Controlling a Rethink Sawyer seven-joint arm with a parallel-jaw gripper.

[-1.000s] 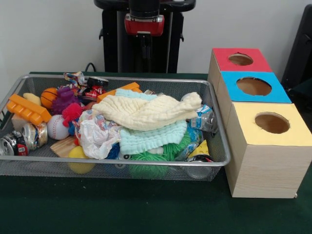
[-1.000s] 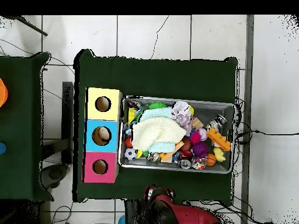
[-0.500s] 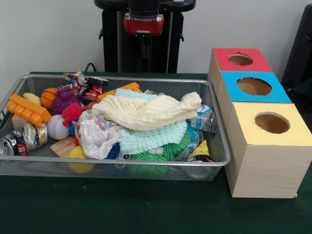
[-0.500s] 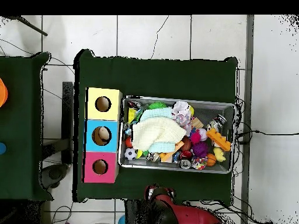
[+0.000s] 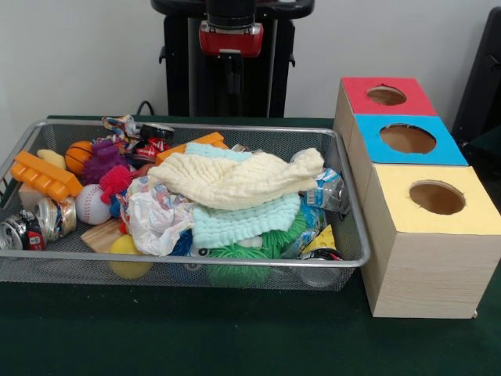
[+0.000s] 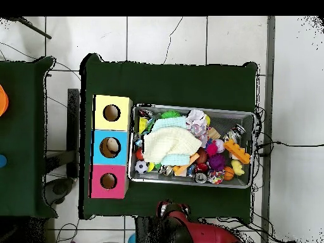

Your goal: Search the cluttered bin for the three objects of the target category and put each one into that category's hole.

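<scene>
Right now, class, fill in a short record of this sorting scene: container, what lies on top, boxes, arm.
container: wire mesh bin on a green table
top layer: cream cloth over a pale blue cloth
other contents: baseball, small basketball, orange block, crushed cans, crumpled white paper, green spiky ball
boxes: three in a row beside the bin, each with a round hole; red box, blue box, yellow box
arm: drawn back above the bin's far side; gripper state cannot be told
</scene>
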